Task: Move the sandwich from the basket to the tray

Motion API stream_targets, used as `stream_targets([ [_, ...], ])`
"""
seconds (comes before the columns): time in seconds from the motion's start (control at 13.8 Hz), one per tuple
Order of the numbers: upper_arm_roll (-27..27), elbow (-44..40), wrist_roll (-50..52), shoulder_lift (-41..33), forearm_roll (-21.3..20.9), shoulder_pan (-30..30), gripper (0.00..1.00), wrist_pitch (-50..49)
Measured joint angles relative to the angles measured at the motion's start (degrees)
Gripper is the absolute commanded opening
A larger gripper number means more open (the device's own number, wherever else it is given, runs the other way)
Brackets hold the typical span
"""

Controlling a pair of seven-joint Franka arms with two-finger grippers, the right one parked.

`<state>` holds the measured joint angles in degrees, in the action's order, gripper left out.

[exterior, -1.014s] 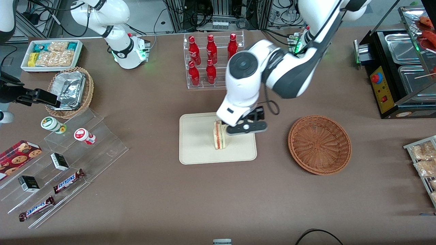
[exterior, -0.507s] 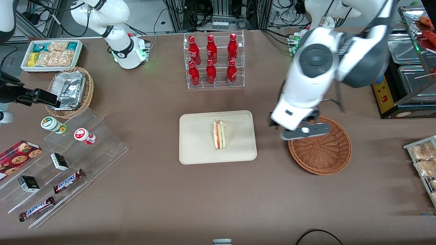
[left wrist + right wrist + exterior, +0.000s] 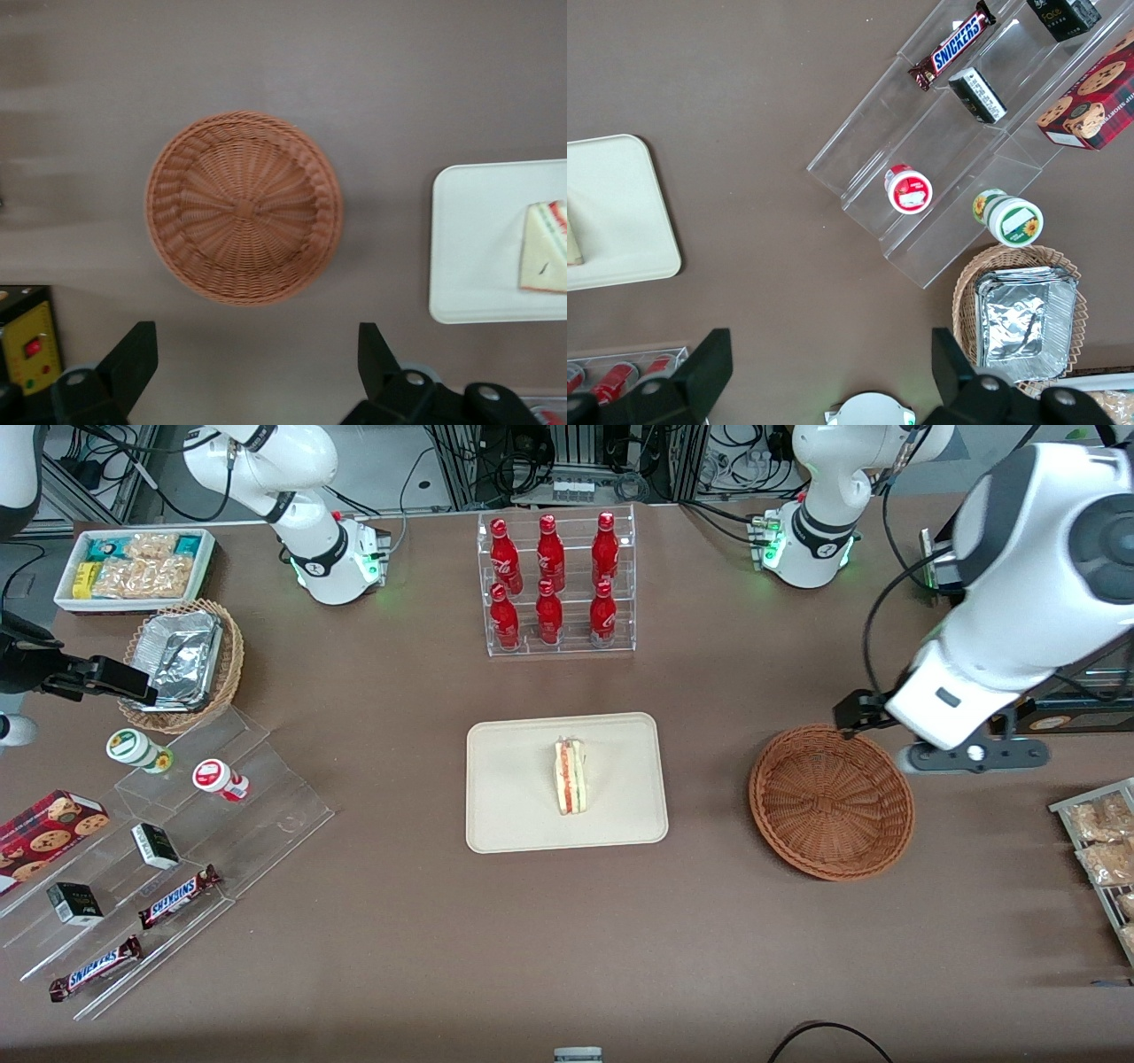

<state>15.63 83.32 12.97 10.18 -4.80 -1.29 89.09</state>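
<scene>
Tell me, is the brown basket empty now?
Yes, empty. The basket shows only bare weave inside. The sandwich sits on the tray, and the open gripper is above the table beside the basket.

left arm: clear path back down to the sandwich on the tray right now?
Probably yes. The sandwich stands alone on the tray, with nothing above or beside it. The gripper, open and empty, hangs toward the working arm's end, past the empty basket; only that low basket lies between.

A robotics lab staged as a snack shop: robot bases (image 3: 332,567) bolted at the table's (image 3: 399,921) 12 o'clock edge, cabling, a bottle rack (image 3: 555,584), acrylic shelves (image 3: 177,850) holding candy bars.
</scene>
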Motion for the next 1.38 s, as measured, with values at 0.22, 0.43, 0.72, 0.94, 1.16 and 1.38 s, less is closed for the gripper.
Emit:
stream_targets([
  [0.22,-1.7,2.2,-2.3,-2.0,0.3,-0.8,1.00,0.0],
  [0.43,-4.6,2.9,-2.8,-3.8,1.3,0.3,1.00,0.0],
  [0.72,-13.0,2.8,-5.2,-5.0,2.1,5.3,1.00,0.0],
  [0.94,-14.6,2.3,-6.7,-5.2,2.3,5.4,1.00,0.1],
  [1.16,-14.6,1.6,-7.0,-5.2,2.3,5.5,1.00,0.0],
  [1.38,-14.6,1.8,-7.6,-7.3,2.3,5.6,1.00,-1.9],
])
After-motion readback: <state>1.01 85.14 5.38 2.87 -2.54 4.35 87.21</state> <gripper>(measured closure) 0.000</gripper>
